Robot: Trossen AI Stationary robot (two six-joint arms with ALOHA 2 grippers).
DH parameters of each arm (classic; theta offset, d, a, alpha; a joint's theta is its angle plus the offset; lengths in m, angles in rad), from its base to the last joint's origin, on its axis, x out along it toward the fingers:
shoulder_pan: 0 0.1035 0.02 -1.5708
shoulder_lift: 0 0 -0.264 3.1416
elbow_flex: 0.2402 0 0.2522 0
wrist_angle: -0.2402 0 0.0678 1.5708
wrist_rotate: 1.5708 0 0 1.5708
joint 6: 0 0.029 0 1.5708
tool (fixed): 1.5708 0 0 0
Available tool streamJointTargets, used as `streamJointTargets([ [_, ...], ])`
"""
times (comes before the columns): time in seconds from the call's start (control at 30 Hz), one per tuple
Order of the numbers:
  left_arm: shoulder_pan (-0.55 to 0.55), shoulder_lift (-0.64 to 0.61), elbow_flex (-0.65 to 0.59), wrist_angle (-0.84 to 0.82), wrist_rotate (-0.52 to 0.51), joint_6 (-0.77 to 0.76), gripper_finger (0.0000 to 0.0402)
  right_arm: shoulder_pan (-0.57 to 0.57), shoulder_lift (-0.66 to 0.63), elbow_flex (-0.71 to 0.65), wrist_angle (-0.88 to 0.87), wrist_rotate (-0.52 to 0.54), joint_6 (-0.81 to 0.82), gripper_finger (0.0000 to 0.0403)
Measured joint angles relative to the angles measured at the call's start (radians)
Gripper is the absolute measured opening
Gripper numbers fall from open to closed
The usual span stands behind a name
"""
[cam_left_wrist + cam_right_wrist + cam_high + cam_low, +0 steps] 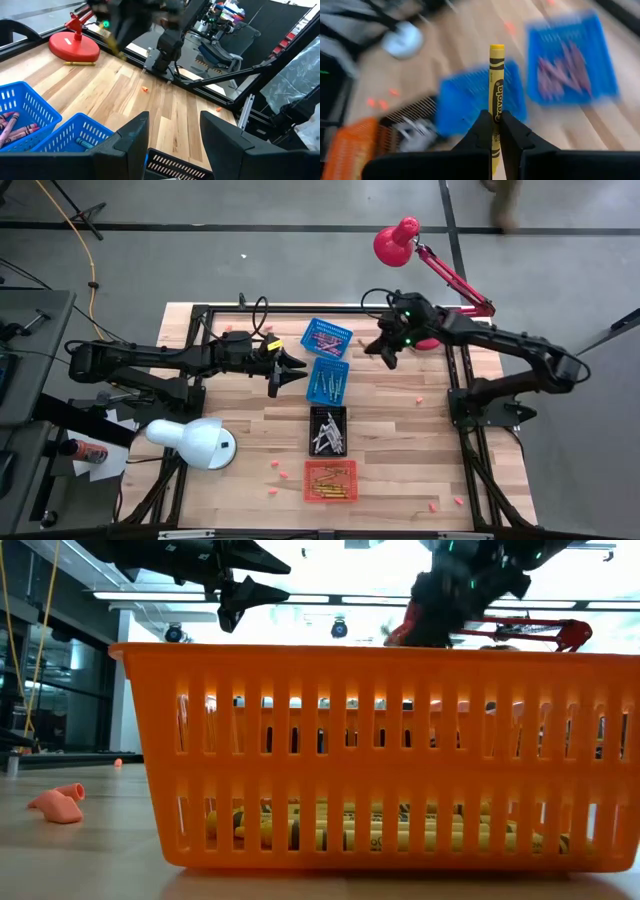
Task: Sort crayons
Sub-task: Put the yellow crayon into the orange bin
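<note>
My right gripper (494,119) is shut on a yellow crayon (496,75) and hangs above the table's far right part (385,352), near the red lamp's base. My left gripper (172,122) (292,370) stands open and bare above the table, left of the two blue baskets. Sorted crayons lie in a row of baskets: pink ones in the far blue basket (328,338), green ones in the second blue basket (328,380), grey ones in the black basket (328,430), yellow ones in the orange basket (330,482). Another yellow crayon (80,63) lies on the table by the red base. My right gripper pinches the yellow crayon between its two fingers at the lower part of its wrapper (496,109). The crayon lies along the fingers and sticks out past their tips, with most of its length free. It is lifted clear of the table.
A red desk lamp (400,240) has its base (74,45) at the far right. A white lamp (190,442) stands at the near left. Small pink bits (280,473) lie scattered on the wood. The orange basket (380,755) fills the low view.
</note>
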Motion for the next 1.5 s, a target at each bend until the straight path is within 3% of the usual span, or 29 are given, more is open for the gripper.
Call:
streamJointTargets([
  [0.2, 0.001, 0.0, 0.0, 0.0, 0.0, 0.0, 0.0164, 0.129, -0.047, 0.001, 0.291, -0.011, 0.029, 0.0001],
  [0.37, 0.002, 0.0, 0.0, 0.0, 0.0, 0.0, 0.0164, 0.203, -0.047, 0.001, 0.434, -0.005, 0.03, 0.0001],
  [0.67, 0.002, 0.0, 0.0, 0.0, 0.0, 0.001, 0.0164, 0.28, -0.047, 0.002, 0.481, 0.027, 0.062, 0.0001],
  [0.9, 0.002, 0.0, 0.0, 0.0, -0.001, 0.001, 0.0164, 0.336, -0.047, 0.002, 0.481, 0.224, 0.069, 0.0001],
  [1.1, 0.002, 0.0, 0.0, 0.0, -0.001, 0.001, 0.0164, 0.379, -0.047, 0.002, 0.481, 0.279, 0.309, 0.0001],
  [1.33, 0.002, 0.0, 0.0, 0.0, -0.001, 0.001, 0.0164, 0.632, -0.034, 0.003, 0.485, 0.274, 0.419, 0.0001],
  [1.5, 0.002, 0.0, 0.0, -0.001, -0.001, 0.001, 0.0164, 0.863, 0.053, 0.003, 0.528, 0.358, 0.508, 0.0001],
])
